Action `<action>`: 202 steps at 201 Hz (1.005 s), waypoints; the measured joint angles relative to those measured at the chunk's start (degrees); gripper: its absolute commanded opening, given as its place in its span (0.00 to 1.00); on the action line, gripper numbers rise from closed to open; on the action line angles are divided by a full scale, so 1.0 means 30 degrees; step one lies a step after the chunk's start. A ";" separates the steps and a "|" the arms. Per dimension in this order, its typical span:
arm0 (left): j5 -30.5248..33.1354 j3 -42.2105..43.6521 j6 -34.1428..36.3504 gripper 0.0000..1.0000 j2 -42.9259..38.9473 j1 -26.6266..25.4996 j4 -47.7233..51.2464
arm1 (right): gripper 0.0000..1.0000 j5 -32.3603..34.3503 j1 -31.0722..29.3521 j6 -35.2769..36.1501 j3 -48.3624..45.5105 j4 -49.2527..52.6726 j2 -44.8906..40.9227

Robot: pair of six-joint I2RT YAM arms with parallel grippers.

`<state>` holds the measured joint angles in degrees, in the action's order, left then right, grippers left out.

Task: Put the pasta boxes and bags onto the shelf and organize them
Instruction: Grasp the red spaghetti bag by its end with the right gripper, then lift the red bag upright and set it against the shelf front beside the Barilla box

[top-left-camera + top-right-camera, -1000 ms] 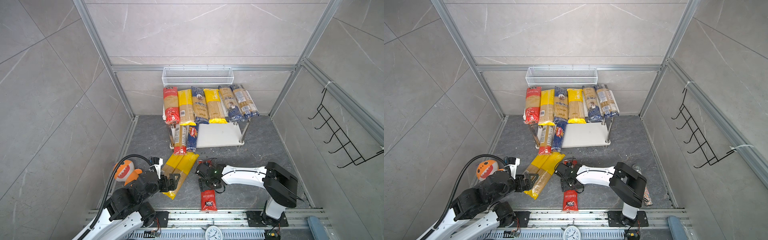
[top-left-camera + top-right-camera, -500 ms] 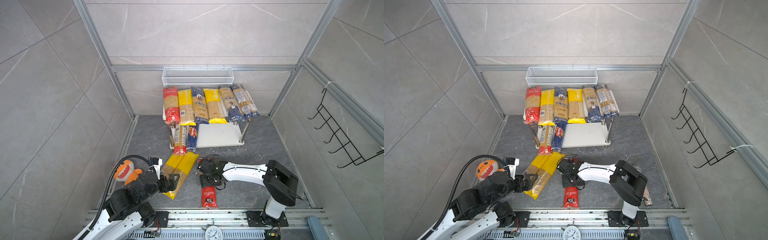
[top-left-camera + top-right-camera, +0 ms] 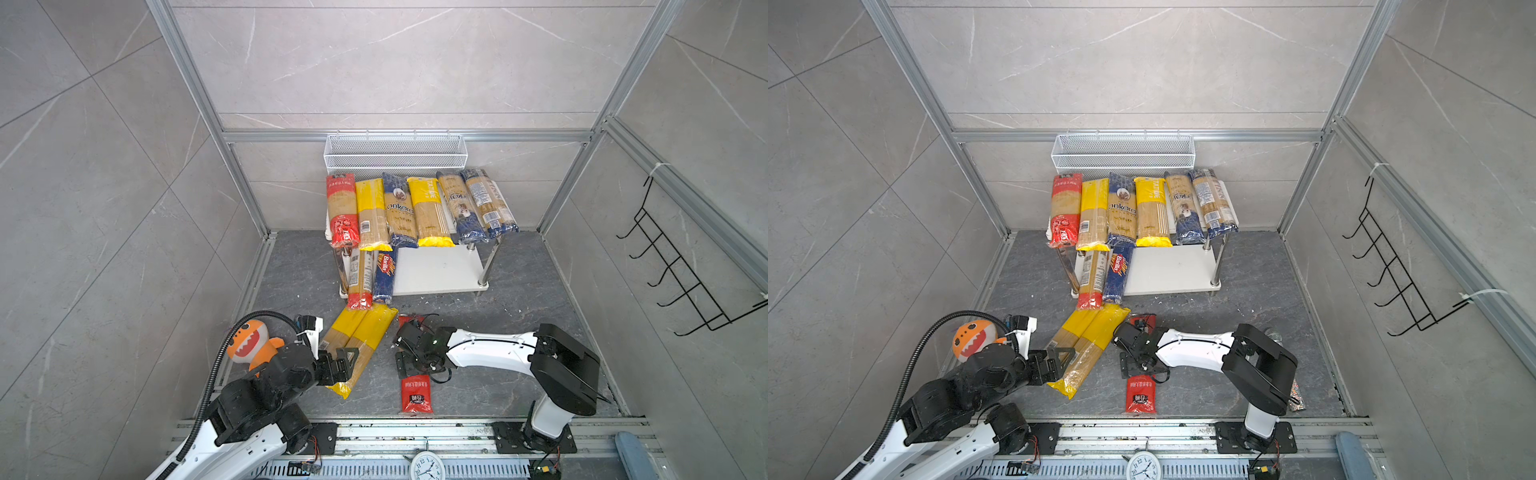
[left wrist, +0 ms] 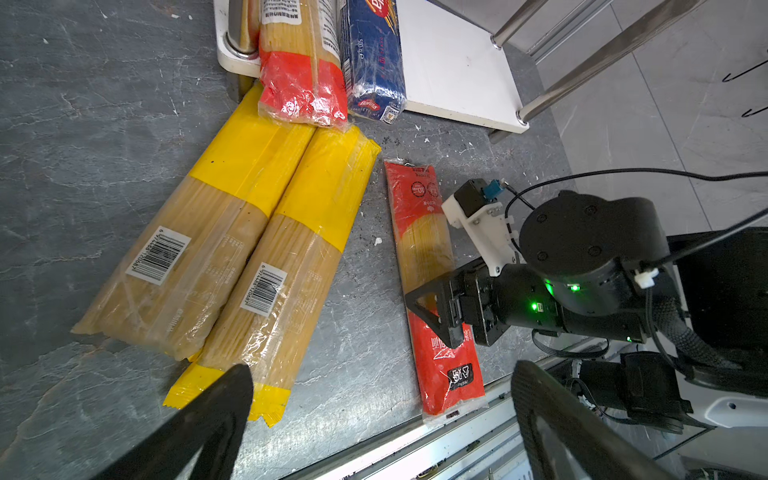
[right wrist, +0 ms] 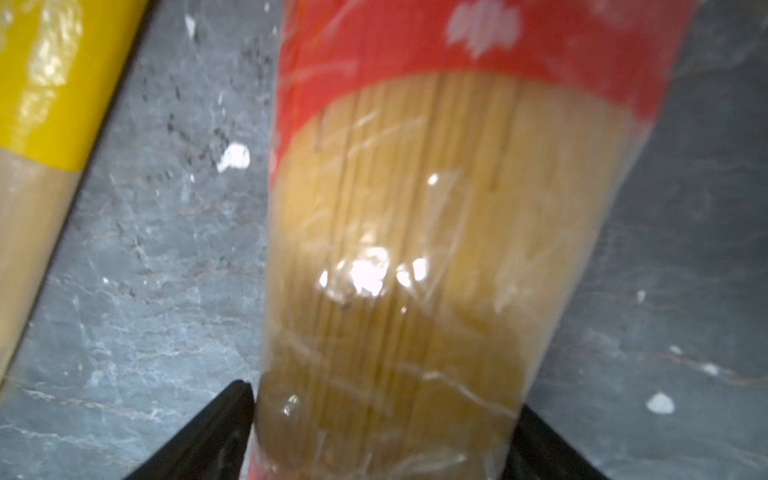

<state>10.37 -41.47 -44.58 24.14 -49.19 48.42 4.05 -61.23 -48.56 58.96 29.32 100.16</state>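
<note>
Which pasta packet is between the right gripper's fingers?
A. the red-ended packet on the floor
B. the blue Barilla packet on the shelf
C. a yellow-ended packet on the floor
A: the right wrist view shows the right gripper with one finger on each side of the red-ended packet, which lies on the floor.

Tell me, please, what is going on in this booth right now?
The right gripper has its fingers either side of a red-ended clear spaghetti packet lying on the grey stone floor; a firm grip isn't visible. The left gripper hangs open by two yellow-ended spaghetti packets. The white two-tier shelf already carries eight packets.
</note>
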 measured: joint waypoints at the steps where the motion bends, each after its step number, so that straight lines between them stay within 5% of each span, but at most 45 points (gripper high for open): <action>1: 0.0000 0.0000 0.0000 1.00 0.0000 0.0000 0.0000 | 0.90 0.0029 -0.0036 -0.0007 0.0029 0.0029 0.0036; 45: -0.0007 0.0000 -0.0007 1.00 -0.0124 0.0000 0.0022 | 0.85 0.1253 -0.0678 -0.0561 0.1093 0.1166 0.1078; 60: 0.0000 0.0000 -0.0007 1.00 -0.0262 0.0000 0.0087 | 0.74 0.1494 -0.0750 -0.0707 0.1319 0.1435 0.1341; 79: 0.0000 0.0000 -0.0015 1.00 -0.0466 0.0000 0.0262 | 0.47 0.1552 -0.0765 -0.1013 0.1428 0.1435 0.1494; 104: 0.0007 0.0000 -0.0022 1.00 -0.0619 0.0000 0.0481 | 0.31 0.1596 -0.0750 -0.1428 0.1421 0.1268 0.1195; 159: 0.0036 0.0000 -0.0022 1.00 -0.0612 0.0000 0.0874 | 0.14 0.1406 -0.0678 -0.1661 -0.0743 -0.1013 -0.0772; 177: 0.0073 0.0000 -0.0022 1.00 -0.0423 0.0000 0.0867 | 0.00 0.0860 -0.0685 -0.1836 -0.1953 -0.1450 -0.1945; 202: 0.0087 -0.0051 -0.0022 1.00 0.0124 0.0000 0.0845 | 0.00 0.0029 -0.0612 -0.1829 -0.3410 -0.1180 -0.3723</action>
<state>10.63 -41.63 -44.64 24.51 -49.19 50.96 4.14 -63.07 -54.04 48.73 25.78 88.99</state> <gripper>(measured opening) 0.997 0.333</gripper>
